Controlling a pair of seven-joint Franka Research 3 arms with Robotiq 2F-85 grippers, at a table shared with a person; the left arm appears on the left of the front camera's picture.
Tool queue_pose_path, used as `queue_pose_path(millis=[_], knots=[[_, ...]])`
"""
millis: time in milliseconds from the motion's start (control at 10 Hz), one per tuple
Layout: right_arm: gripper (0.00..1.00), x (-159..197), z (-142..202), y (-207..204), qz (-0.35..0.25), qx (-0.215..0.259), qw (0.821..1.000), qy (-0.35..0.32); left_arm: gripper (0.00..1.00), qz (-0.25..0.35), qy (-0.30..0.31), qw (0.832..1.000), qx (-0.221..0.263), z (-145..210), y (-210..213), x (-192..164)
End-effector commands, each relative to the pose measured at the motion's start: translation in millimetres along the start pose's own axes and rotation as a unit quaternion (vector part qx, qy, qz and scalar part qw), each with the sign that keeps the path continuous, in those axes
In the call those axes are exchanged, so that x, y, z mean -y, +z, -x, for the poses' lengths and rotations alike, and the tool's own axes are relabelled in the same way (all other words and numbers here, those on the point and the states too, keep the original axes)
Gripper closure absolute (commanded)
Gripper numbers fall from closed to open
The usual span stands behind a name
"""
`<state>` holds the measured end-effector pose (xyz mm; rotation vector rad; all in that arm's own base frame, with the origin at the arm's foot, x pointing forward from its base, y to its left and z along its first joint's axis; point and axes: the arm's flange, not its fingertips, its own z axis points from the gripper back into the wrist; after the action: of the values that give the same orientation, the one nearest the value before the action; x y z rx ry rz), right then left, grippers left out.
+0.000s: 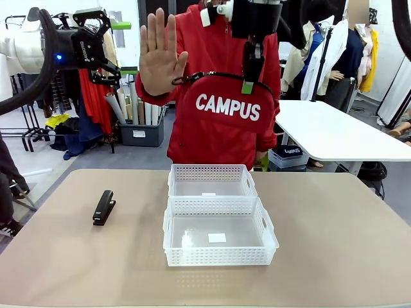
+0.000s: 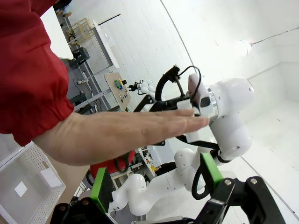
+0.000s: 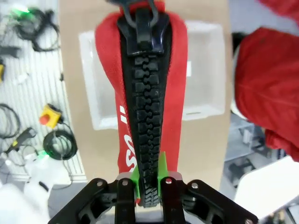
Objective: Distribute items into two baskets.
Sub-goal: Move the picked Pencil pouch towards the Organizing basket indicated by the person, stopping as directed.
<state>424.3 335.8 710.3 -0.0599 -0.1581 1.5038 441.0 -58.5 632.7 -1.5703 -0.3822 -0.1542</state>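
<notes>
Pouch aloft: the right gripper (image 1: 248,85) pinches the red CAMPUS pouch (image 1: 228,106) by one end of its black zipper, its green pads closed tight on the fabric in the right wrist view (image 3: 149,182). The pouch hangs lengthwise high above the table (image 1: 334,244). Below it, two white baskets sit touching at mid-table. The far basket (image 1: 212,173) lies toward the person's edge and the near basket (image 1: 218,255) toward the robot's; both look empty apart from small white labels. A black stapler (image 1: 103,206) lies flat near the table's left edge, well apart from the baskets.

The left gripper (image 1: 119,48) is raised at the far left with its jaws spread wide and nothing between them. The person's hand (image 1: 160,54) is held up just in front of it, palm open toward the robot. Whether that is a signal cannot be told.

The step in hand appears to be lowering the pouch into a basket. From above it hangs over the baskets (image 3: 205,70). A clean placement likely calls for a straight, slow descent so the pouch does not swing. The free end should touch the basket floor first, the rest laid along the basket's length. The jaws should open only once the pouch is inside the walls, or it may drape over a rim.
</notes>
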Motion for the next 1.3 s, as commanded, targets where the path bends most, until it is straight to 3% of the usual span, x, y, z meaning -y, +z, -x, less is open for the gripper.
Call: queue_pose_path(millis=[0,200,300,1200], knots=[[1.00,-16.3,22.3,-8.4,-0.005,0.016,0.999,0.048,0.00,0.002,0.000,1.000,0.002,1.8,1.1,1.1],[1.00,-17.4,24.7,-6.4,-0.001,0.021,0.999,0.044,0.00,0.002,0.000,1.000,0.002,1.8,1.1,1.1],[1.00,-11.7,6.8,-6.5,-0.009,0.001,0.999,0.038,0.00,0.002,0.000,1.000,0.002,1.8,1.1,1.1],[1.00,-11.7,6.8,-6.5,-0.009,0.001,0.999,0.038,0.00,0.002,0.000,1.000,0.002,1.8,1.1,1.1]])
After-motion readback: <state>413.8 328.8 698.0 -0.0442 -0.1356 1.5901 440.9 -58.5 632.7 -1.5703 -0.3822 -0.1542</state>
